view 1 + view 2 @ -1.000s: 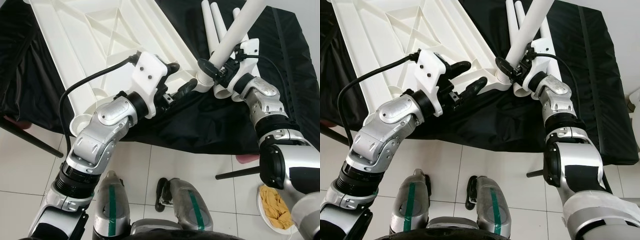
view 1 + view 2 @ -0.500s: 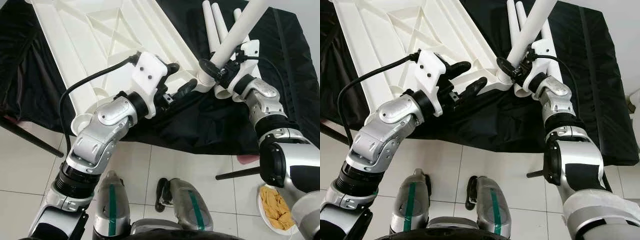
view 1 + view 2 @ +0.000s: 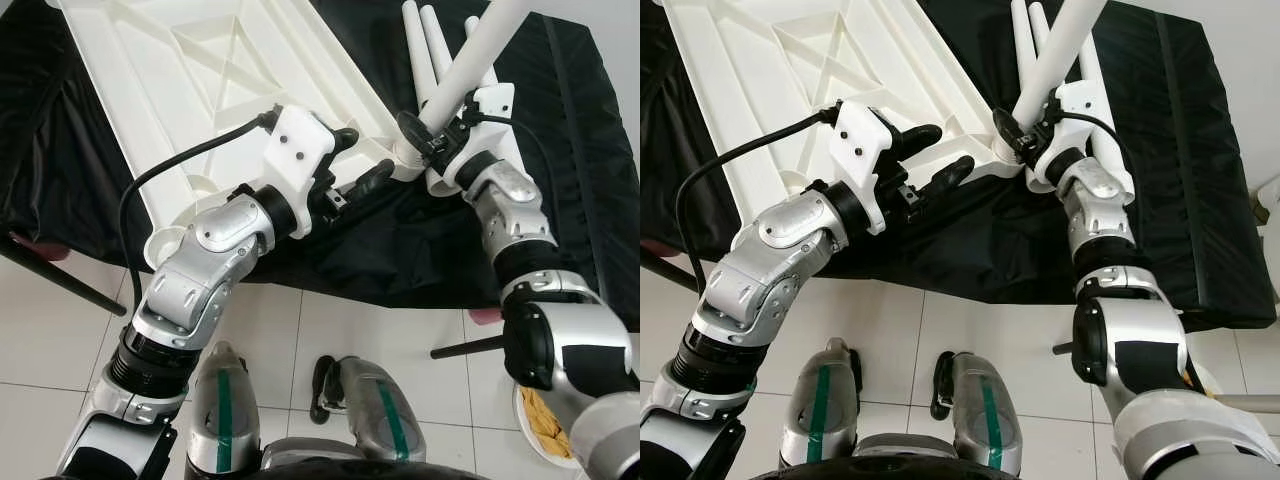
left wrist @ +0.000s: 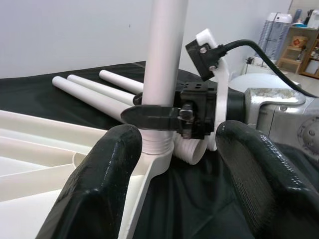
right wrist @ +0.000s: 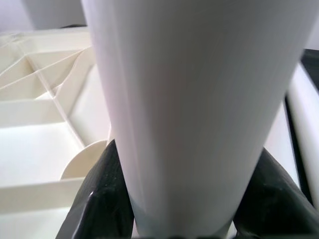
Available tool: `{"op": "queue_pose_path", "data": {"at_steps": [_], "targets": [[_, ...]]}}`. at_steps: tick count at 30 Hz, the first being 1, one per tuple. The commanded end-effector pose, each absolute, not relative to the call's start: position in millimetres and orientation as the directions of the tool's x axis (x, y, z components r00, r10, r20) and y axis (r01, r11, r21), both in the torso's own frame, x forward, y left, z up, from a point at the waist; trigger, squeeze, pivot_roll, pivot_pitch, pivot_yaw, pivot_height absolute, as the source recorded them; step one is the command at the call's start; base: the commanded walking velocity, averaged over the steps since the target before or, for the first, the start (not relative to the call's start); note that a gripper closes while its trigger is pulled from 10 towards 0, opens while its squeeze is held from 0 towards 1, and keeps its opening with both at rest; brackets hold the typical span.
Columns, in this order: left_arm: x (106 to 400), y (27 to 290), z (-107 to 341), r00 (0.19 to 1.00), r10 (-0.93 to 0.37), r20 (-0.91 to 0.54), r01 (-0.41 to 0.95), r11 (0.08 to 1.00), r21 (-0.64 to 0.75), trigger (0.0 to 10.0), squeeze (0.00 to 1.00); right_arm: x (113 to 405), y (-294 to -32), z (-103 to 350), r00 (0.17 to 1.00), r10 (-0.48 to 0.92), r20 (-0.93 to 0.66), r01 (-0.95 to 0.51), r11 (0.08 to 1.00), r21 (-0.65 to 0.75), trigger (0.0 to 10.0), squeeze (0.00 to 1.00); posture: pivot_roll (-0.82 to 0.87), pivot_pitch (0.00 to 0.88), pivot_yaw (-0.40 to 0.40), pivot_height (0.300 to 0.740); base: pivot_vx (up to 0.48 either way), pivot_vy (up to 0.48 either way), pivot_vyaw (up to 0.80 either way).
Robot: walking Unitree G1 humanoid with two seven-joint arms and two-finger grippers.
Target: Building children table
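— black cloth (image 3: 560,130) on the bench, white tabletop (image 3: 190,90) upside down on it. where's our leg?

— right gripper (image 3: 425,135) is clamped round the leg (image 3: 470,60), its foot in the corner socket (image 3: 405,160). our wrist has rolled since a second ago, so we're likely screwing it in.

— left gripper (image 3: 930,160)?

— spread, beside the socket, holding nothing.

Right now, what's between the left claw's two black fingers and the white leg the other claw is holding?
In the left wrist view, only open air and the right claw's black finger lie between the open left claw and the leg, gripped by the right claw.
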State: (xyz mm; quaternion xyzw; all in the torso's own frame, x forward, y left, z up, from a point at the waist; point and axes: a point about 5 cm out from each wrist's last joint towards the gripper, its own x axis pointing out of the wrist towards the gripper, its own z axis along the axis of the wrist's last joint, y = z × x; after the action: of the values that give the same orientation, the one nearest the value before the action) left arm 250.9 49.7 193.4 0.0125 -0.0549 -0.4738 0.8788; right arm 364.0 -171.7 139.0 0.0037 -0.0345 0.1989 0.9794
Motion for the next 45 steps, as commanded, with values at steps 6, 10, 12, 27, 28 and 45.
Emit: {"op": "queue_pose_path", "data": {"at_steps": [6, 10, 12, 27, 28, 45], "targets": [[246.2, 45.6, 191.7, 0.524, -0.848, 0.079, 0.846, 0.529, 0.065, 10.0, 0.00, 353.6, -162.7, 134.9, 0.979, 0.184, 0.088, -0.191, 0.978, 0.079, 10.0, 0.00, 0.11, 0.034, -0.098, 0.740, 0.000, 0.000, 0.00], [246.1, 44.7, 191.4, 0.519, -0.851, 0.077, 0.849, 0.524, 0.064, 10.0, 0.00, 347.8, -156.3, 132.1, 0.993, 0.083, 0.086, -0.092, 0.990, 0.106, 10.0, 0.00, 0.11, 0.033, -0.099, 0.740, 0.000, 0.000, 0.00], [245.9, 43.8, 191.3, 0.517, -0.853, 0.077, 0.851, 0.521, 0.064, 10.0, 0.00, 342.7, -150.5, 134.0, 0.994, 0.006, 0.111, -0.019, 0.993, 0.114, 10.0, 0.00, 0.11, 0.032, -0.099, 0.740, 0.000, 0.000, 0.00], [244.1, 41.8, 190.4, 0.509, -0.857, 0.078, 0.856, 0.514, 0.058, 10.0, 0.00, 324.8, -134.0, 138.4, 0.987, -0.148, 0.067, 0.142, 0.986, 0.085, 10.0, 0.00, 0.11, 0.027, -0.104, 0.740, 0.000, 0.000, 0.00], [244.3, 42.0, 190.5, 0.511, -0.856, 0.078, 0.855, 0.516, 0.059, 10.0, 0.00, 323.5, -131.6, 137.4, 0.988, -0.143, 0.056, 0.138, 0.987, 0.084, 10.0, 0.00, 0.11, 0.029, -0.104, 0.740, 0.000, 0.000, 0.00], [244.6, 41.7, 190.7, 0.518, -0.852, 0.081, 0.851, 0.522, 0.055, 10.0, 0.00, 321.8, -141.7, 141.7, 0.996, -0.026, 0.089, 0.017, 0.995, 0.096, 10.0, 1.00, 0.10, 0.043, -0.104, 0.740, 0.000, 0.000, 0.00]]}}
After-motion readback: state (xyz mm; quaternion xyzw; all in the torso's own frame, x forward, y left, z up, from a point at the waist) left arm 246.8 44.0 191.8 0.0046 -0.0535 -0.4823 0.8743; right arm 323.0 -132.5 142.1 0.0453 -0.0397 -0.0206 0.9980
